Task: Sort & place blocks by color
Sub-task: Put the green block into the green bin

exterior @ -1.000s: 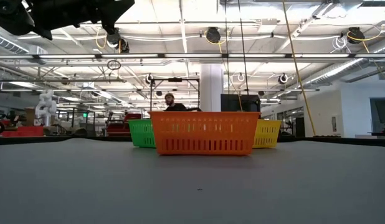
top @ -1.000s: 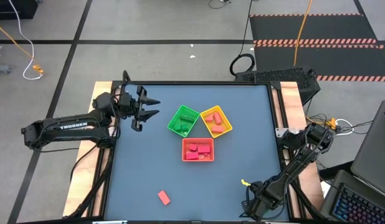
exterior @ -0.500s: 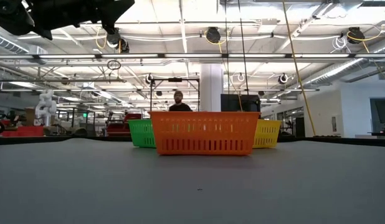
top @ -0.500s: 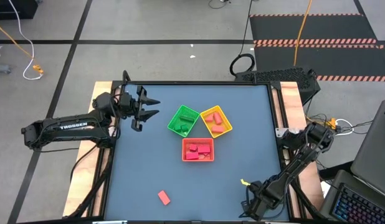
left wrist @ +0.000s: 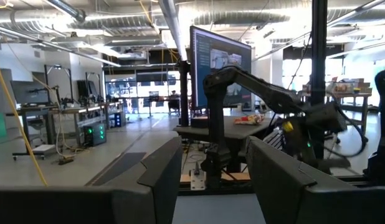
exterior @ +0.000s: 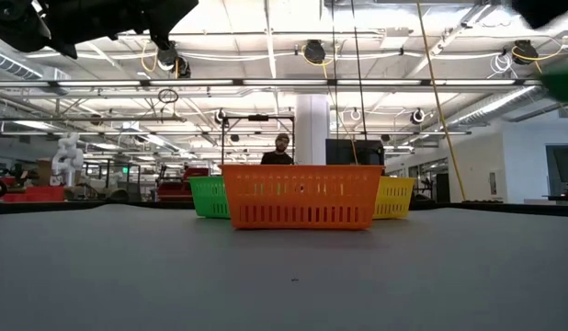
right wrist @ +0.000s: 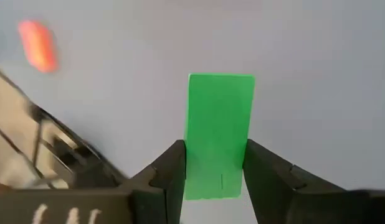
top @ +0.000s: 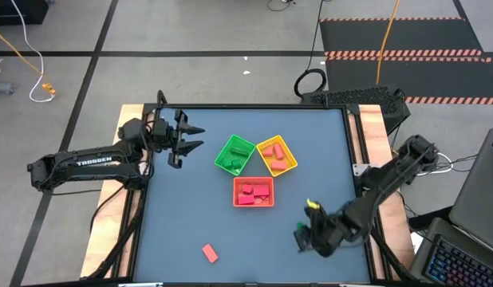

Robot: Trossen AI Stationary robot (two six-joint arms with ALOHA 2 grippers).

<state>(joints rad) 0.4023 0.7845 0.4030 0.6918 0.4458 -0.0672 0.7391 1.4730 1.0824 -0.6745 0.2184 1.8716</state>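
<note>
Your right gripper (right wrist: 214,180) clamps the flat green rectangular block (right wrist: 220,134) only by its lower end, so a fast swing toward the green mesh-sided tray (top: 234,155) could twist it loose, while the left gripper (top: 187,136) waits with fingers spread and empty.

Three mesh trays on the table: one green tray (top: 234,154), one yellow tray (top: 276,155), one red tray (top: 254,191). One loose red block (top: 210,253), one green block (right wrist: 219,134). Two arms.
</note>
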